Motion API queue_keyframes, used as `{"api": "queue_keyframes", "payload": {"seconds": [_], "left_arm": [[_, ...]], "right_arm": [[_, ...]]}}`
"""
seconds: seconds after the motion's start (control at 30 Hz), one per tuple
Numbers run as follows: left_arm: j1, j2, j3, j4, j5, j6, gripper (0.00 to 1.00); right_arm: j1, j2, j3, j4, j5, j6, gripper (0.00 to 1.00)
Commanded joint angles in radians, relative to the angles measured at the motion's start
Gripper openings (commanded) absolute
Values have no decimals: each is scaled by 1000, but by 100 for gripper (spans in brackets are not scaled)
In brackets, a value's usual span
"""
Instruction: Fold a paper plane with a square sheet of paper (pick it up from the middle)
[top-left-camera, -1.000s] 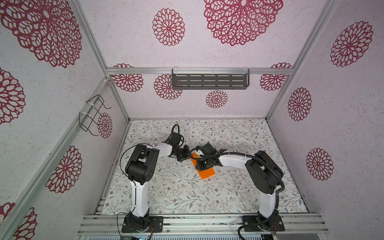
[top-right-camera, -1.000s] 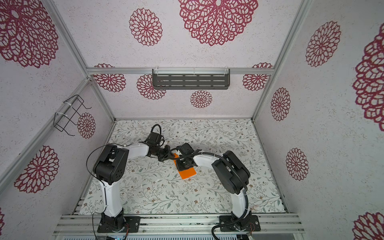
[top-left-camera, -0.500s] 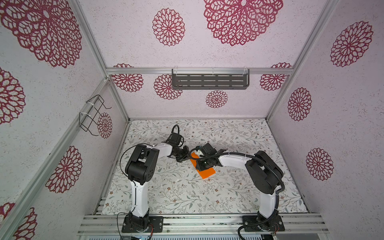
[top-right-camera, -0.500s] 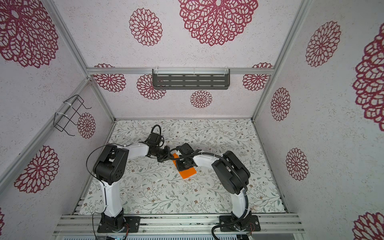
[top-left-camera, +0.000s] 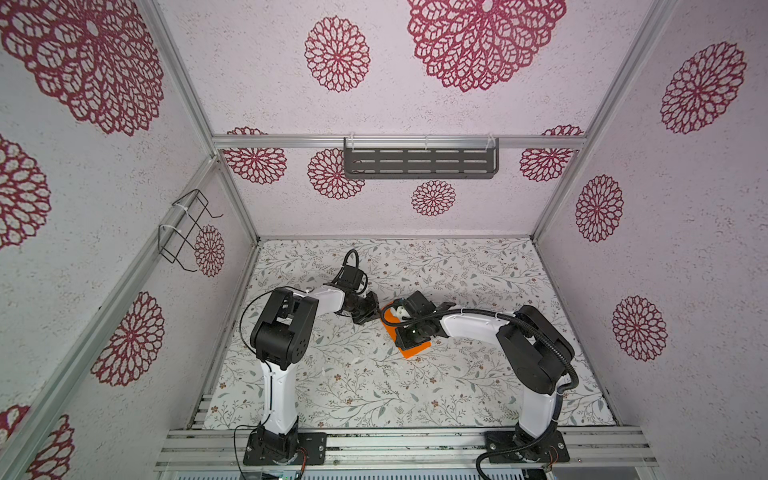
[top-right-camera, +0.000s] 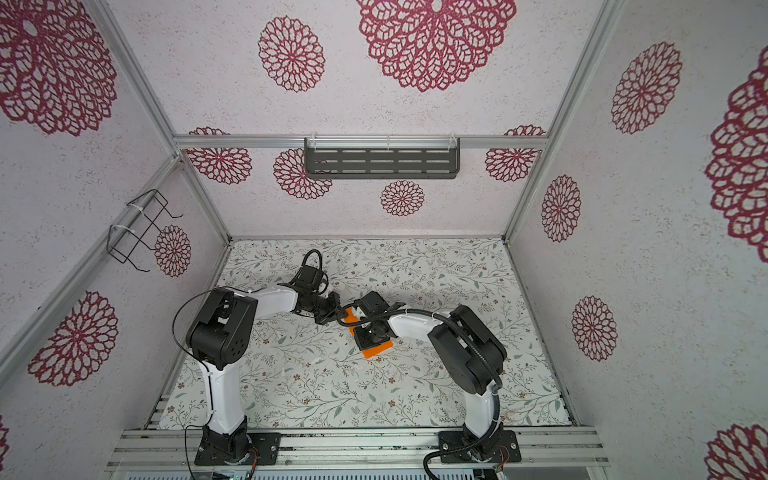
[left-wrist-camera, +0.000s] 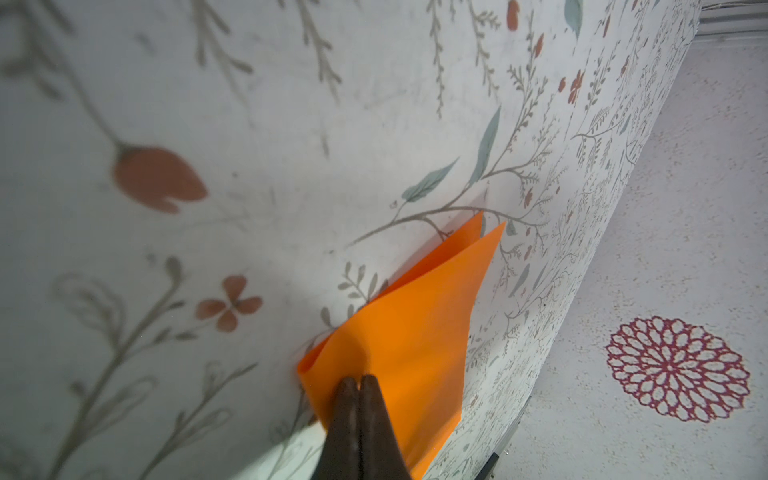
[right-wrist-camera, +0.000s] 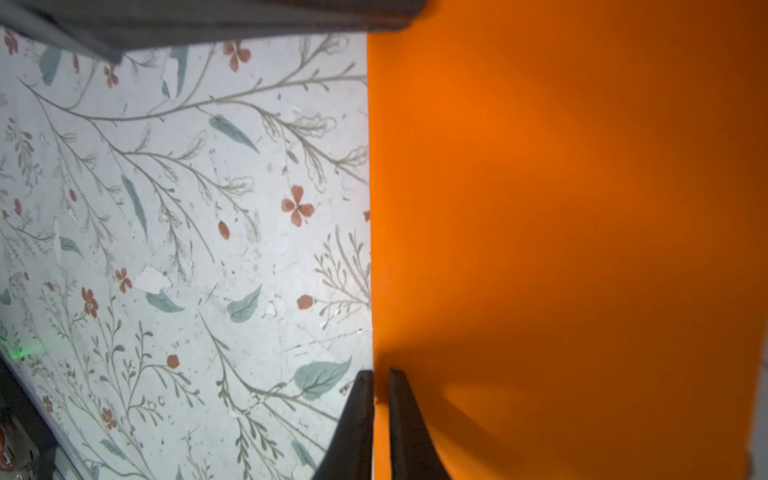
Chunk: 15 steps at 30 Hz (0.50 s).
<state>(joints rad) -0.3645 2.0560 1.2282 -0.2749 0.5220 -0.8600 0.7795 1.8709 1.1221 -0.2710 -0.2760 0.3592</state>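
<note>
Orange paper (top-left-camera: 412, 352) is found on the table (top-left-camera: 374, 395) btwn the two arms, approx. mid-table; the paper (top-right-camera: 376, 351) is shown in both top views. It is folded over: two layers are seen in the left wrist view (left-wrist-camera: 415, 332), w/ the upper one lifted off the table (left-wrist-camera: 291, 124) and the two far corners slightly apart.

Left fingers (left-wrist-camera: 351, 388) are pressed tight together, no gap, and the paper is pinched at its near folded corner. The rest is fanned out ahead of the tips. In a top view these fingers (top-left-camera: 374, 318) are seen right at the paper's end.

Right fingers (right-wrist-camera: 399, 390) are set narrow: a thin slit is seen btwn them, w/ orange visible through it. The paper's straight edge is lined up w/ that slit and runs straight ahead of the tips, so paper (right-wrist-camera: 582, 208) is spread beyond one finger and bare table (right-wrist-camera: 166, 208) beyond the other. Nothing is seen clamped there; contact w/ the paper can't be told. In the top views the right fingers are hidden under their own wrist, at the paper's straight edge.
</note>
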Motion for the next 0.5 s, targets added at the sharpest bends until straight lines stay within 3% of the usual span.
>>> {"api": "queue_keyframes", "payload": {"seconds": [0.0,0.47], "left_arm": [[-4,35,-1,-66,-45,11,3],[-5,33,2,-76,-44,22,3]], "right_arm": [[11,-48,-29,-59,-22,-5,12],[14,-139,-176,-28,-81,20,7]]}}
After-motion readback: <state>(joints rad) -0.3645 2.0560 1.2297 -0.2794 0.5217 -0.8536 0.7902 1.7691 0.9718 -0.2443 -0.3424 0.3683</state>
